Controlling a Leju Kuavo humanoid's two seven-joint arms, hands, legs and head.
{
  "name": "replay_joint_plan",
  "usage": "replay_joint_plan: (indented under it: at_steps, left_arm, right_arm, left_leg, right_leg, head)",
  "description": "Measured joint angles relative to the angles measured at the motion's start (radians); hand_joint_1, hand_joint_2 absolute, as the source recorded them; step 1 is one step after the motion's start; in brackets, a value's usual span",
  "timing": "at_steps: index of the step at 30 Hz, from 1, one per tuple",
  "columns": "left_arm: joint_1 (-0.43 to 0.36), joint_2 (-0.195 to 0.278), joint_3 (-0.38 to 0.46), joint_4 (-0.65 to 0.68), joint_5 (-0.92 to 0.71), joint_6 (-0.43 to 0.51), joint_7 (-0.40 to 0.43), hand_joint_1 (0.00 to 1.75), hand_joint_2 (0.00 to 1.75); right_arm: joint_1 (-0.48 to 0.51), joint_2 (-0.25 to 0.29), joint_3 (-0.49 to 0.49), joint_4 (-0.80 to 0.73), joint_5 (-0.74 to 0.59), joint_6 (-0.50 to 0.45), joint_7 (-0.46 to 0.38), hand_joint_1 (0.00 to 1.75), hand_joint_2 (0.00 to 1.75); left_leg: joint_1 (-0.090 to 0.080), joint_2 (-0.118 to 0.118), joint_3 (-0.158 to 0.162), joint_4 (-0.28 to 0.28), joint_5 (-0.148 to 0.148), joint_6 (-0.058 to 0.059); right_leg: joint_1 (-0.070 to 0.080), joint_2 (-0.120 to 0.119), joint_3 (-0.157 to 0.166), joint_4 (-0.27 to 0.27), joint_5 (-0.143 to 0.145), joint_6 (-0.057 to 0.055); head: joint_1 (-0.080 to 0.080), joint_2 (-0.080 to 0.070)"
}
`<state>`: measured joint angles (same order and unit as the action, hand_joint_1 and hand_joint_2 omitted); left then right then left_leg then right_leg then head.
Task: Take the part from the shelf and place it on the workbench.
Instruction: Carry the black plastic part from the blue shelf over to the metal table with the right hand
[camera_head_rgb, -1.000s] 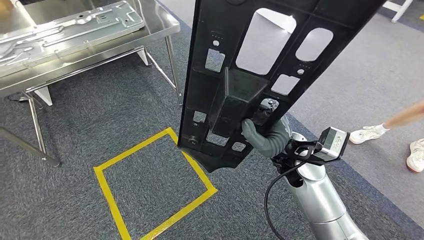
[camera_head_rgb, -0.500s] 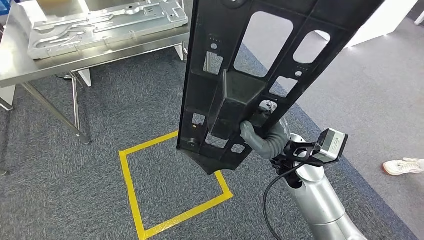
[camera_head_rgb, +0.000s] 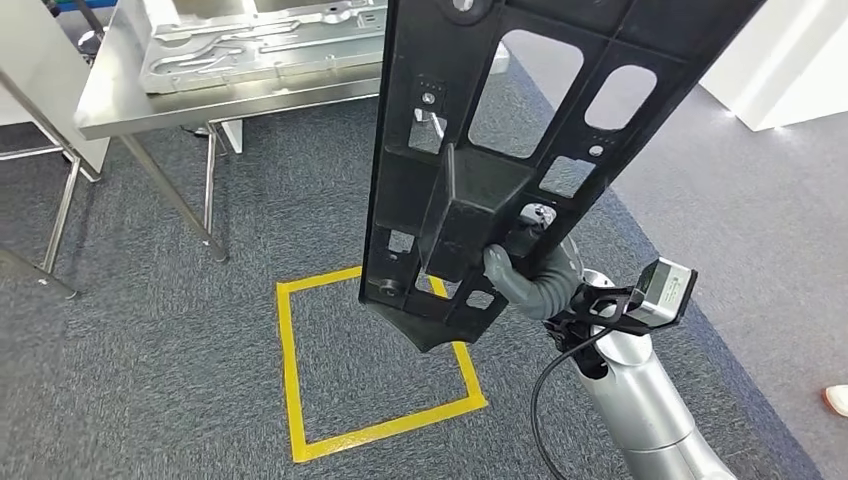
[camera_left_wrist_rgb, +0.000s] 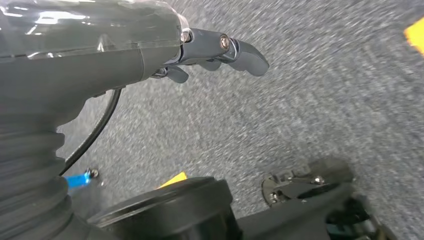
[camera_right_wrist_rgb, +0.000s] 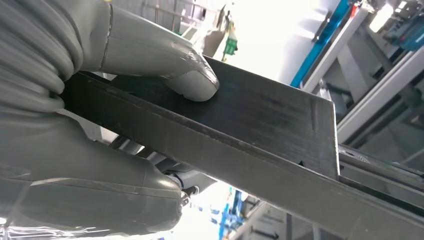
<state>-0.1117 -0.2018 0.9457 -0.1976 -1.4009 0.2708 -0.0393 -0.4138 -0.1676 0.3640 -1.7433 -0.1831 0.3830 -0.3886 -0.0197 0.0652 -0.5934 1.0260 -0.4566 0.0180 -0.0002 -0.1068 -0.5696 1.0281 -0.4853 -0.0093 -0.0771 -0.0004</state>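
The part is a long black plastic panel (camera_head_rgb: 470, 110) with several cut-out windows and a boxy block at its middle. It hangs upright in front of me, over the carpet. My right hand (camera_head_rgb: 530, 272) grips the panel by that block from the right side. In the right wrist view the grey thumb (camera_right_wrist_rgb: 165, 65) presses on the panel's black rib (camera_right_wrist_rgb: 260, 130). The steel workbench (camera_head_rgb: 180, 95) stands at the upper left, with a stamped metal sheet (camera_head_rgb: 250, 40) lying on it. My left hand (camera_left_wrist_rgb: 210, 50) hangs over the carpet, its fingers curled in with nothing in them.
A yellow tape square (camera_head_rgb: 375, 365) marks the grey carpet just below the panel. The workbench legs (camera_head_rgb: 190, 205) slant down at the left. A white block (camera_head_rgb: 790, 70) stands at the upper right. A shoe tip (camera_head_rgb: 835, 400) shows at the right edge.
The whole view has shifted: workbench and tape square have slid rightward in the picture, and the person's feet have left to the right. My right hand keeps the same hold on the panel.
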Motion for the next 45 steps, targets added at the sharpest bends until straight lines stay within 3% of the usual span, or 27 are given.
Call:
replay_joint_plan:
  at_steps: [2, 3, 4, 6, 8, 9, 10, 12, 14, 19, 21, 23, 24, 25, 26, 28, 29, 31, 34, 36, 39, 40, 41, 43, 45]
  left_arm:
    - [0.002, 0.0, 0.0, 0.0, 0.001, 0.0, 0.0, 0.0, 1.75]
    - [0.004, 0.0, 0.0, 0.0, 0.001, 0.0, 0.0, 0.0, 1.75]
    - [0.004, -0.001, 0.0, 0.0, 0.0, -0.001, 0.0, 0.0, 1.75]
    - [0.004, -0.001, 0.0, 0.0, -0.003, -0.004, 0.0, 0.0, 1.75]
    - [0.003, -0.002, 0.0, 0.0, -0.003, -0.007, 0.001, 0.0, 1.75]
    - [0.003, -0.002, 0.0, 0.0, -0.003, -0.008, 0.002, 0.0, 1.75]
    - [0.002, -0.002, 0.0, 0.0, -0.003, -0.008, 0.002, 0.0, 1.75]
    - [0.002, -0.002, 0.0, 0.0, -0.003, -0.008, 0.002, 0.0, 1.75]
    - [0.001, -0.002, 0.0, 0.0, -0.003, -0.008, 0.002, 0.0, 1.75]
    - [0.0, -0.001, 0.0, 0.0, -0.004, -0.008, 0.002, 0.0, 1.75]
    - [-0.001, 0.0, 0.0, 0.0, -0.003, -0.008, 0.001, 0.0, 1.75]
    - [-0.007, 0.0, 0.0, 0.0, -0.003, -0.008, 0.0, 0.0, 1.75]
    - [-0.011, 0.0, 0.0, 0.0, -0.003, -0.008, 0.0, 0.0, 1.75]
    - [-0.013, 0.0, 0.0, 0.0, -0.004, -0.008, 0.001, 0.0, 1.75]
    - [-0.013, 0.0, 0.0, 0.0, -0.005, -0.007, 0.004, 0.0, 1.75]
    - [-0.008, 0.0, 0.0, 0.0, -0.006, -0.006, 0.008, 0.0, 1.75]
    - [-0.005, 0.001, 0.0, 0.0, -0.007, -0.006, 0.009, 0.0, 1.75]
    - [-0.001, 0.002, 0.0, 0.0, -0.008, -0.005, 0.01, 0.0, 1.75]
    - [0.001, 0.001, 0.0, 0.0, -0.009, -0.005, 0.01, 0.0, 1.75]
    - [0.002, 0.001, -0.001, 0.0, -0.01, -0.005, 0.01, 0.0, 1.75]
    - [0.004, 0.0, -0.001, 0.0, -0.01, -0.005, 0.011, 0.0, 1.75]
    - [0.006, 0.0, -0.001, 0.0, -0.01, -0.005, 0.011, 0.0, 1.75]
    - [0.007, 0.0, -0.001, 0.0, -0.01, -0.005, 0.011, 0.0, 1.75]
    - [0.011, 0.0, -0.001, 0.0, -0.011, -0.005, 0.011, 0.0, 1.75]
    - [0.012, 0.0, -0.001, 0.0, -0.012, -0.005, 0.012, 0.0, 1.75]
  right_arm:
    - [0.0, 0.0, 0.001, 0.0, 0.0, 0.0, 0.001, 1.75, 1.75]
    - [-0.001, 0.0, 0.002, 0.0, 0.001, 0.001, 0.002, 1.75, 1.75]
    - [-0.002, 0.0, 0.002, 0.0, 0.001, 0.001, 0.004, 1.75, 1.75]
    - [0.0, 0.0, 0.002, 0.0, 0.002, 0.003, 0.007, 1.75, 1.75]
    - [0.007, 0.0, 0.002, 0.001, 0.002, 0.004, 0.008, 1.75, 1.75]
    - [0.011, 0.0, 0.002, 0.002, 0.002, 0.005, 0.008, 1.75, 1.75]
    - [0.013, 0.0, 0.002, 0.002, 0.002, 0.005, 0.008, 1.75, 1.75]
    - [0.014, 0.0, 0.002, 0.003, 0.003, 0.005, 0.008, 1.75, 1.75]
    - [0.013, 0.0, 0.003, 0.003, 0.003, 0.006, 0.008, 1.75, 1.75]
    - [0.012, -0.002, 0.002, 0.004, 0.002, 0.011, 0.008, 1.75, 1.75]
    - [0.011, -0.002, 0.003, 0.003, 0.002, 0.013, 0.008, 1.75, 1.75]
    - [0.012, -0.002, 0.003, 0.003, 0.002, 0.015, 0.008, 1.75, 1.75]
    - [0.012, -0.002, 0.003, 0.004, 0.002, 0.016, 0.008, 1.75, 1.75]
    - [0.012, -0.002, 0.003, 0.004, 0.002, 0.017, 0.008, 1.75, 1.75]
    - [0.011, -0.002, 0.003, 0.004, 0.002, 0.017, 0.008, 1.75, 1.75]
    - [0.009, -0.001, 0.003, 0.004, 0.0, 0.017, 0.008, 1.75, 1.75]
    - [0.008, -0.001, 0.003, 0.004, 0.0, 0.017, 0.009, 1.75, 1.75]
    - [0.007, -0.001, 0.003, 0.005, -0.002, 0.017, 0.01, 1.75, 1.75]
    - [0.006, -0.001, 0.002, 0.005, -0.003, 0.017, 0.012, 1.75, 1.75]
    - [0.004, -0.001, 0.002, 0.005, -0.004, 0.017, 0.011, 1.75, 1.75]
    - [0.008, -0.001, 0.002, 0.006, -0.004, 0.017, 0.012, 1.75, 1.75]
    - [0.009, -0.001, 0.002, 0.007, -0.004, 0.017, 0.012, 1.75, 1.75]
    - [0.01, -0.002, 0.002, 0.008, -0.004, 0.017, 0.013, 1.75, 1.75]
    - [0.01, -0.002, 0.001, 0.008, -0.004, 0.017, 0.014, 1.75, 1.75]
    - [0.01, -0.002, -0.001, 0.009, -0.005, 0.017, 0.015, 1.75, 1.75]
  left_leg:
    - [-0.001, -0.022, -0.001, -0.008, 0.005, 0.009]
    - [0.002, -0.032, 0.002, -0.015, 0.01, 0.013]
    - [0.005, -0.041, 0.005, -0.022, 0.014, 0.018]
    - [0.009, -0.054, 0.01, -0.03, 0.018, 0.024]
    - [0.01, -0.067, 0.01, -0.029, 0.017, 0.026]
    - [0.01, -0.073, 0.011, -0.028, 0.016, 0.026]
    - [0.011, -0.08, 0.012, -0.026, 0.015, 0.024]
    - [0.013, -0.09, 0.014, -0.018, 0.007, 0.018]
    - [0.011, -0.096, 0.009, -0.005, -0.003, 0.008]
    - [0.011, -0.093, 0.0, 0.022, -0.027, -0.015]
    - [0.014, -0.081, -0.044, 0.12, -0.073, -0.025]
    - [0.016, -0.074, -0.114, 0.254, -0.121, -0.03]
    - [0.016, -0.073, -0.137, 0.293, -0.126, -0.03]
    - [0.016, -0.072, -0.141, 0.293, -0.11, -0.027]
    - [0.016, -0.071, -0.125, 0.253, -0.077, -0.022]
    - [0.009, -0.067, -0.066, 0.117, -0.002, -0.007]
    - [0.005, -0.064, -0.04, 0.061, 0.015, 0.001]
    - [-0.003, -0.06, -0.018, 0.012, 0.008, 0.013]
    - [0.001, -0.069, 0.009, -0.021, 0.002, 0.027]
    - [0.003, -0.072, 0.035, -0.031, -0.005, 0.035]
    - [0.003, -0.075, 0.06, -0.031, -0.028, 0.04]
    - [0.003, -0.077, 0.071, -0.031, -0.037, 0.039]
    - [0.003, -0.08, 0.085, -0.031, -0.049, 0.037]
    - [0.004, -0.084, 0.115, -0.031, -0.074, 0.031]
    - [0.004, -0.084, 0.13, -0.034, -0.096, 0.02]
  right_leg:
    - [0.001, -0.019, 0.002, -0.002, -0.003, 0.01]
    - [-0.001, -0.01, 0.002, 0.002, -0.008, 0.015]
    - [-0.003, 0.014, -0.004, 0.02, -0.021, 0.02]
    - [-0.007, 0.079, -0.05, 0.118, -0.071, 0.026]
    - [-0.007, 0.102, -0.121, 0.245, -0.115, 0.029]
    - [-0.008, 0.104, -0.142, 0.274, -0.113, 0.031]
    - [-0.011, 0.104, -0.142, 0.261, -0.09, 0.032]
    - [-0.017, 0.106, -0.095, 0.142, -0.015, 0.034]
    - [-0.019, 0.112, -0.051, 0.037, 0.024, 0.031]
    - [-0.017, 0.112, -0.035, 0.012, 0.018, 0.0]
    - [-0.016, 0.106, -0.025, 0.01, 0.012, -0.011]
    - [-0.013, 0.101, -0.017, 0.01, 0.005, -0.015]
    - [-0.011, 0.099, -0.013, 0.01, 0.001, -0.015]
    - [-0.01, 0.098, -0.007, 0.01, -0.004, -0.015]
    - [-0.009, 0.097, 0.002, 0.01, -0.01, -0.014]
    - [-0.008, 0.097, 0.019, 0.008, -0.022, -0.011]
    - [-0.008, 0.097, 0.024, 0.005, -0.027, -0.007]
    - [-0.007, 0.094, 0.025, 0.002, -0.027, 0.004]
    - [-0.008, 0.092, 0.022, 0.027, -0.024, 0.019]
    - [-0.011, 0.098, -0.022, 0.104, -0.05, 0.025]
    - [-0.013, 0.103, -0.146, 0.259, -0.094, 0.031]
    - [-0.014, 0.103, -0.168, 0.266, -0.085, 0.033]
    - [-0.015, 0.103, -0.171, 0.236, -0.057, 0.034]
    - [-0.017, 0.104, -0.139, 0.114, 0.036, 0.034]
    - [-0.013, 0.105, -0.116, 0.026, 0.084, 0.027]
  head:
    - [0.0, 0.0]
    - [0.0, 0.0]
    - [0.0, 0.0]
    - [0.001, 0.0]
    - [0.001, 0.0]
    - [0.001, 0.0]
    - [0.001, 0.0]
    - [0.001, 0.0]
    - [0.001, 0.0]
    - [0.0, 0.0]
    - [0.0, 0.0]
    - [0.0, 0.0]
    - [0.0, 0.0]
    - [0.0, 0.0]
    - [0.0, 0.0]
    - [0.001, 0.0]
    - [0.001, 0.0]
    - [0.001, 0.0]
    - [0.001, 0.0]
    - [0.001, 0.0]
    - [0.001, 0.0]
    - [0.001, 0.0]
    - [0.001, 0.0]
    - [0.001, 0.0]
    - [0.002, 0.0]
